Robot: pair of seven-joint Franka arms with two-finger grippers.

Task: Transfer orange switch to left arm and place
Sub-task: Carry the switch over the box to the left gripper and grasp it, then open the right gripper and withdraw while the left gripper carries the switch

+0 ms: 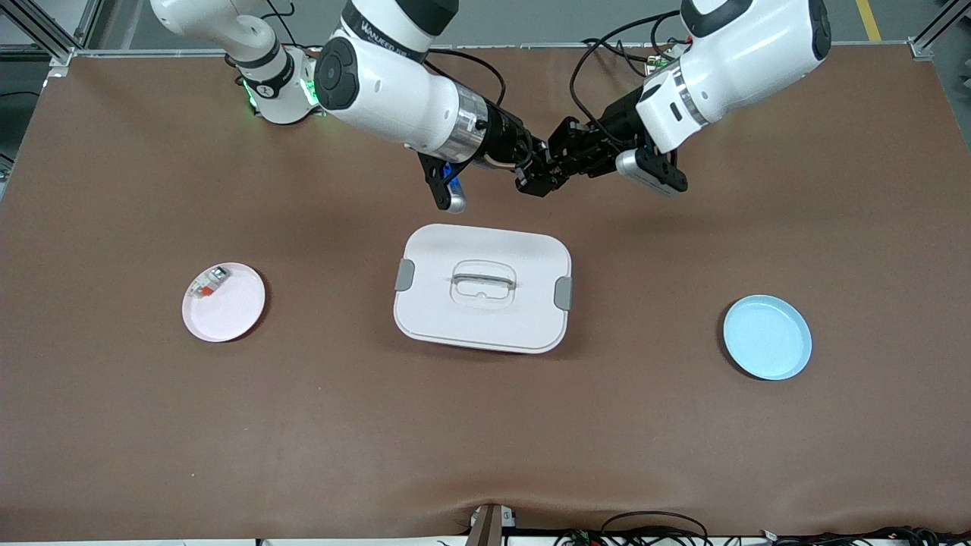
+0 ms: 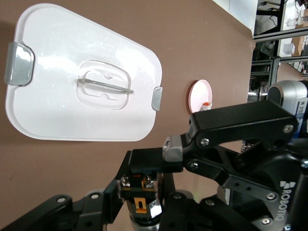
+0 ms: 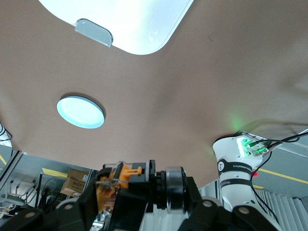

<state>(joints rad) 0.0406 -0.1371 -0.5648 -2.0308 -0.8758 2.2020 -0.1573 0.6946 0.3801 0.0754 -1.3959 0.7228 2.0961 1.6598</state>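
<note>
Meeting in mid-air, your two grippers have the tiny black blocky orange switch [image 2: 139,199] between them, up over the bare brown table mat [image 1: 152,425] between the robots' bases and the large white rounded-rectangular box with grey side latches [image 1: 482,289]. The left gripper [image 1: 563,168] has its black fingers clamped tight on the switch, as the left wrist view shows. The right gripper [image 1: 537,176] sits nose to nose with it, its fingers at the same part; whether they grip it or have begun to let go, I cannot tell.

By my reading you are at the handover itself. The pickup looks done and the switch is clear of the box, which stands shut in the middle of the mat with nothing touching it. What remains, as I judge it: the right gripper must be clear of the part and back away, then the left arm must carry it toward its own end of the table, probably to the round pale blue plate [image 1: 767,337], which lies near the mat's edge there. The round pink plate [image 1: 224,301] at the right arm's end holds only a small white piece with a red-orange end [image 1: 208,282].

The switch is squat, so no long axis is plain. Its orange patch faces the left wrist camera, and its small metal screw terminals sit just beside that patch.
</note>
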